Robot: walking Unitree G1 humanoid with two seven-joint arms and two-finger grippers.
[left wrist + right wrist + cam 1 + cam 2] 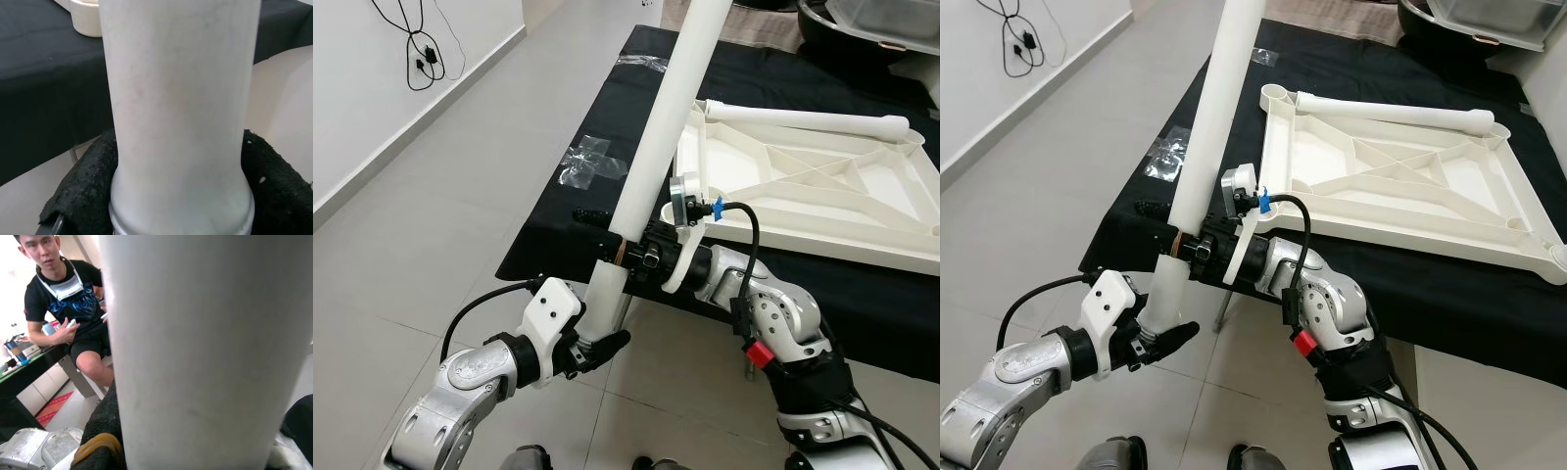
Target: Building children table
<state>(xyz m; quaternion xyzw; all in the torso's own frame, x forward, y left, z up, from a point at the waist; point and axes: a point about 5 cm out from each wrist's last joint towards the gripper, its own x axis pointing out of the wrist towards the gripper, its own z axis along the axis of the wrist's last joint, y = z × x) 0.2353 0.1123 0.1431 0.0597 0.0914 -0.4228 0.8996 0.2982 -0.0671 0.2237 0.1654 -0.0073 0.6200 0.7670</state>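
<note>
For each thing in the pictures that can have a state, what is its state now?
Table leg: held up at a slant by both grippers, not yet fitted.
Left gripper: shut on the leg's lower end.
Right gripper: shut on the leg, higher up.
Tabletop: upside down on the black cloth, ribs showing.
Second leg: lying along the tabletop's far edge.
Person: sitting.

The upturned tabletop (822, 196) lies on the cloth-covered table (568, 225), a table leg (803, 118) resting across it.
</note>
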